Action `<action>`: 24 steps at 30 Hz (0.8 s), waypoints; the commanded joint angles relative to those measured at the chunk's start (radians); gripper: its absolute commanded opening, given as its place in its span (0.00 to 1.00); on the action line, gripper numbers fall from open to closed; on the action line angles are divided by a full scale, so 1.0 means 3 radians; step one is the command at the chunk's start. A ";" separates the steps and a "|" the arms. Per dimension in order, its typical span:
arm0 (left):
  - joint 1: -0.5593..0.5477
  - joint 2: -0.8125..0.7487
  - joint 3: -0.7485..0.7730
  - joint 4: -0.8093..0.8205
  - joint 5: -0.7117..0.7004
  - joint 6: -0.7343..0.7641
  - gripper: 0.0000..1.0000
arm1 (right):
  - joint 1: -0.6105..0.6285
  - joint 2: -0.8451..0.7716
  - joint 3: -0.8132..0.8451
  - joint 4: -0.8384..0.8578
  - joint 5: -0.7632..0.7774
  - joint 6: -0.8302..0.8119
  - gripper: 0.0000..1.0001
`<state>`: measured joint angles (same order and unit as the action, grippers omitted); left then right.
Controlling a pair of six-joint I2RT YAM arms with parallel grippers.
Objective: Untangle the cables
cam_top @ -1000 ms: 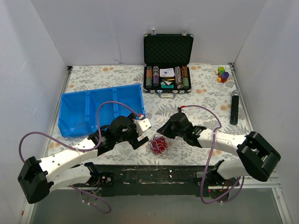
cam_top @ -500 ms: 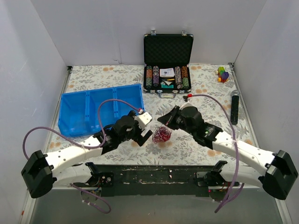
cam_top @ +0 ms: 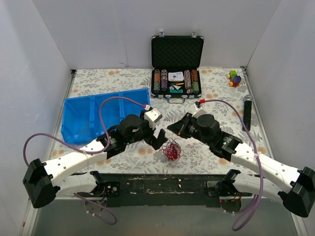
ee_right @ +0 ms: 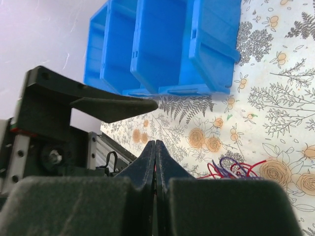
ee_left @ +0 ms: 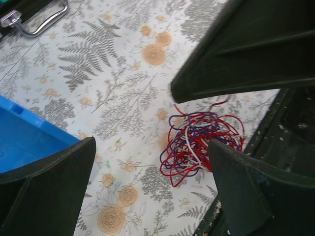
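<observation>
White walls (cam_top: 98,34) stand around the flowered table (cam_top: 216,105). The open black case (cam_top: 177,51) holds poker chips (cam_top: 160,81). The left hand (cam_top: 158,139) is spread, the right hand (cam_top: 172,129) pressed together.

The cables (cam_top: 171,149) are bunched in one small, loose ball of very thin looping strands, mostly red, with dark navy and white threaded through (any magenta is hard to tell from the red). The ball hangs tangled from the right hand above the floral surface (cam_top: 206,160), to the right of the blue bin (cam_top: 106,115) and nearer the front edge, well apart from it. Stray red loops sprawl around its rim.
</observation>
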<state>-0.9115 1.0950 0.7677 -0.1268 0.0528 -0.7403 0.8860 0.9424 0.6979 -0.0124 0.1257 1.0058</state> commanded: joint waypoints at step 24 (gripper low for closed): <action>-0.0014 -0.0004 -0.0161 0.0750 0.0580 -0.0074 0.93 | 0.0069 0.0157 0.0353 0.0507 -0.0557 0.0288 0.01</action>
<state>-0.9127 1.0946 0.6807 0.0666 0.1879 -0.7448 0.8993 0.9852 0.7517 0.0597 -0.0067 1.0737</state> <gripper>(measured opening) 0.970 0.022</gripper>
